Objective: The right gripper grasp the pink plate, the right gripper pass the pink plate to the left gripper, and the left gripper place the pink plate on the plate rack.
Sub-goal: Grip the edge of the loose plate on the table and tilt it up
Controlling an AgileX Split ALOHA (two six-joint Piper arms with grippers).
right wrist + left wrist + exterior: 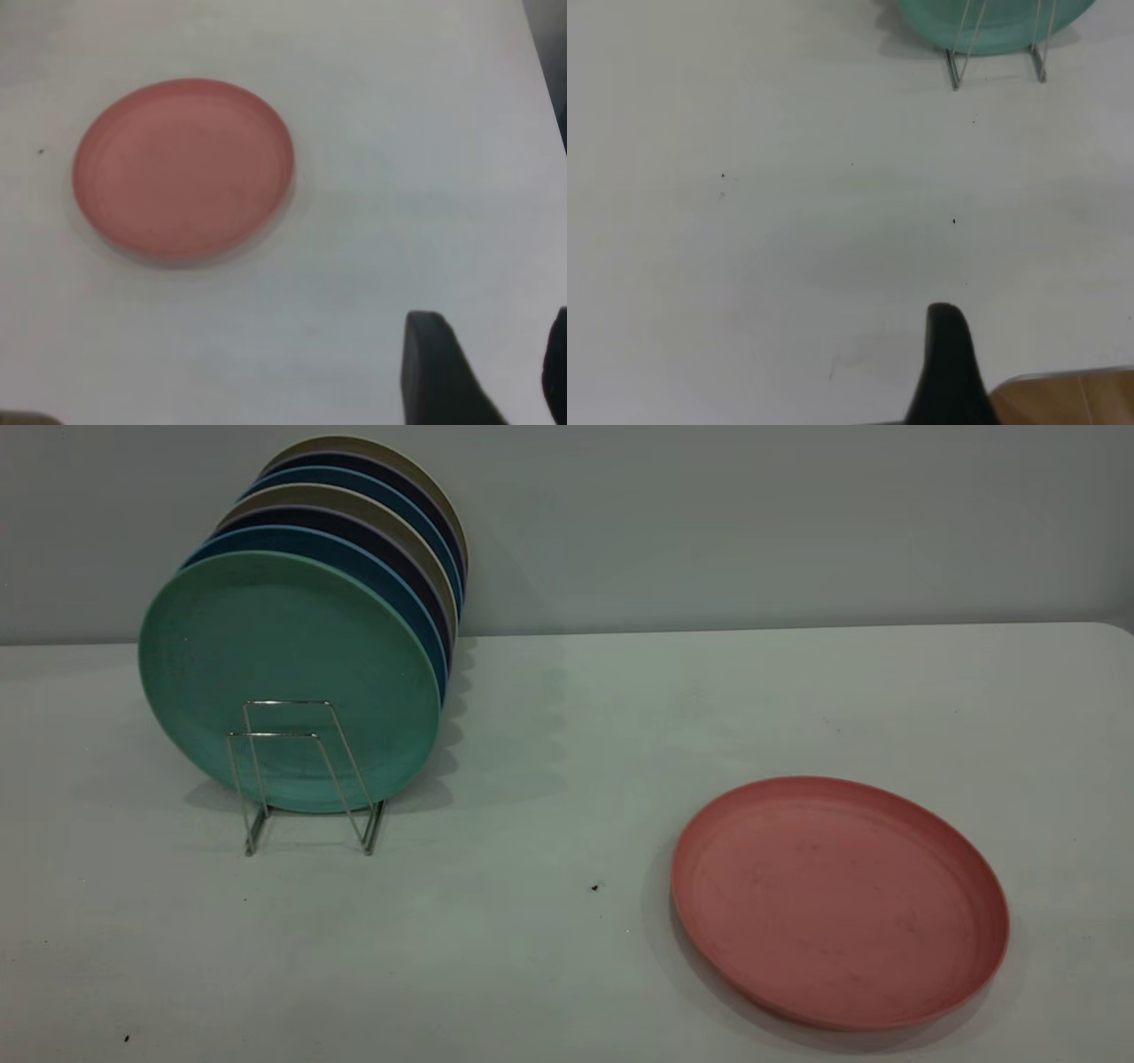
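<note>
While the pink plate (840, 901) lies flat on the desk (567, 735), rim up, well apart from the plate rack (306, 779), neither arm touches it. Rack stands w/ a teal-green plate (288, 673) upright at front and more plates stacked behind. Right gripper (483, 376) hovers near the plate, jaws apart; left gripper (948, 372) shows one finger only over bare desk, so jaw state can't be told.
</note>
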